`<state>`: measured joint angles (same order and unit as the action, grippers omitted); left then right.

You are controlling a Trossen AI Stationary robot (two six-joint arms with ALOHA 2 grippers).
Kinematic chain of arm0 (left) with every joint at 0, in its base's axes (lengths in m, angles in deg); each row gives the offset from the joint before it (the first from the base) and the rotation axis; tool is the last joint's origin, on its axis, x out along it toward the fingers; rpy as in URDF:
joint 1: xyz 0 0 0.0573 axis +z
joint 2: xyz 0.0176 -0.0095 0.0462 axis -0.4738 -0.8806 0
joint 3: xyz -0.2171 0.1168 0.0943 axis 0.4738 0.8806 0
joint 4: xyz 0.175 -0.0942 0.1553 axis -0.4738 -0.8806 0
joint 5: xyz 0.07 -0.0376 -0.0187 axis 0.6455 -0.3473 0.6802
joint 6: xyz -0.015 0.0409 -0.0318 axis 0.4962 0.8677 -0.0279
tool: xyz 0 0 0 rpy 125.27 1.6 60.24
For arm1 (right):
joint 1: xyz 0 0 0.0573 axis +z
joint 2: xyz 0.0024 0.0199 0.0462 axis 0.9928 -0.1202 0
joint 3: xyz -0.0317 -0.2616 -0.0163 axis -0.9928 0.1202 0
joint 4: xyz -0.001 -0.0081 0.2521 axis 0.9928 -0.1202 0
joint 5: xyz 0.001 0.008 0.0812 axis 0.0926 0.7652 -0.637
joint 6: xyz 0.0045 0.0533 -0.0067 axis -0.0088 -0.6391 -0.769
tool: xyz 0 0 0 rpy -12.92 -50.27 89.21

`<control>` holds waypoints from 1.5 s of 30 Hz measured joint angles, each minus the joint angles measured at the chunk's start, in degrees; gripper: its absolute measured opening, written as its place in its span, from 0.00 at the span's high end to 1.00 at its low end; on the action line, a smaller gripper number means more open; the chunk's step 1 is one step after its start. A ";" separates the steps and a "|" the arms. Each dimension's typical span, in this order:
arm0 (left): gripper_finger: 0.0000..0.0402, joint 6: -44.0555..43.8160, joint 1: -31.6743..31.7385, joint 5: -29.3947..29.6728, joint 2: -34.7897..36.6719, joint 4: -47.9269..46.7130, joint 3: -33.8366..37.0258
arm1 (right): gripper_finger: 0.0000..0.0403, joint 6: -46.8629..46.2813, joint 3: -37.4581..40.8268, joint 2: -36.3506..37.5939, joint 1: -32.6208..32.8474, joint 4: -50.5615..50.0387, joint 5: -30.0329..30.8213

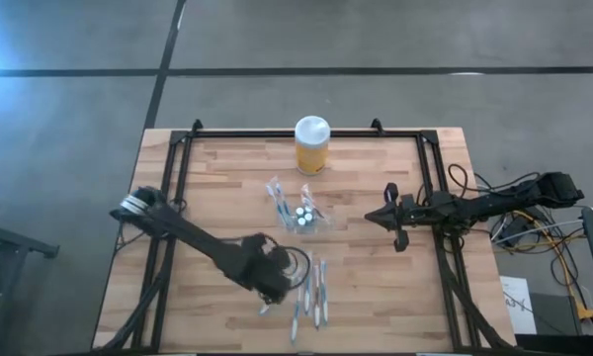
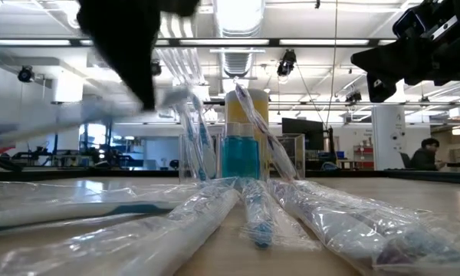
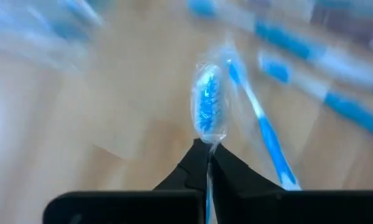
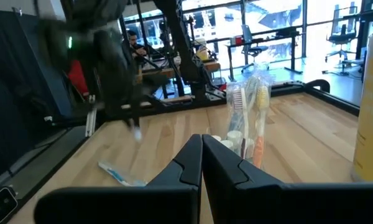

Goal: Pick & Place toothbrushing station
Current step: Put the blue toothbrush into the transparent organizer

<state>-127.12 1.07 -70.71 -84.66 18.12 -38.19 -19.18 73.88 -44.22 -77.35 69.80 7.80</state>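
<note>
Fingers of the left gripper (image 3: 209,163) are pressed together on a wrapped toothbrush (image 3: 209,106), pinching the plastic sleeve just below the blue bristle head; the brush stands up out of the pinch, clear of the bench (image 1: 376,287). From above, this gripper (image 1: 273,280) sits at the near middle of the bench, just beside the loose row of wrapped toothbrushes (image 1: 312,297).

Fingers of the right gripper (image 4: 202,154) are closed against each other and hold nothing. That arm waits at the right side of the bench, pointing toward the centre (image 1: 389,218).

Toothbrushing station (image 1: 306,218): clear holder at mid-bench, in front of the yellow jar (image 1: 311,145), with a few wrapped brushes already leaning in its cups (image 4: 248,118).

Step in hand, by my reading: one brush picked, loading under way, several more left on the bench. Next move calls for carrying the brush to the station, bringing it upright over a free cup, and lowering it without knocking the light holder or the brushes already in it. The thin sleeve grip could slip.
</note>
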 joint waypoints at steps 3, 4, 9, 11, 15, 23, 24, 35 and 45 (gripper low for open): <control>0.99 3.07 -1.33 9.01 8.47 2.04 3.53 | 0.98 -0.09 0.00 -0.02 0.00 -0.06 -0.09; 0.99 4.15 -1.91 11.25 12.05 3.83 5.49 | 0.98 -0.28 0.00 -0.02 -0.01 -0.26 -0.58; 1.00 12.00 -4.25 16.40 31.40 21.31 21.39 | 0.98 -0.48 0.00 -0.02 0.01 -0.38 -2.28; 1.00 17.85 -4.81 16.39 38.78 31.64 29.19 | 0.98 -0.51 0.00 -0.02 0.01 -0.37 -2.29; 1.00 26.11 -4.84 15.91 50.97 49.46 42.78 | 0.98 -0.52 0.00 -0.02 0.01 -0.37 -2.43; 1.00 37.25 -3.26 15.67 65.13 85.05 68.49 | 0.98 1.92 0.00 0.17 0.01 -0.11 -2.56; 1.00 37.56 -2.70 15.71 65.63 89.46 71.33 | 0.98 1.97 0.00 0.13 -0.01 0.04 -2.54; 1.00 40.94 12.30 -3.48 65.20 108.69 81.27 | 0.98 6.11 0.00 0.09 -0.03 1.15 -2.24; 1.00 41.29 29.18 -21.68 57.90 104.74 73.29 | 0.98 8.74 0.00 0.00 -0.05 3.59 2.18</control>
<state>-85.84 30.25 -92.39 -26.76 122.86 35.11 -10.44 73.88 -44.22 -77.41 73.39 9.98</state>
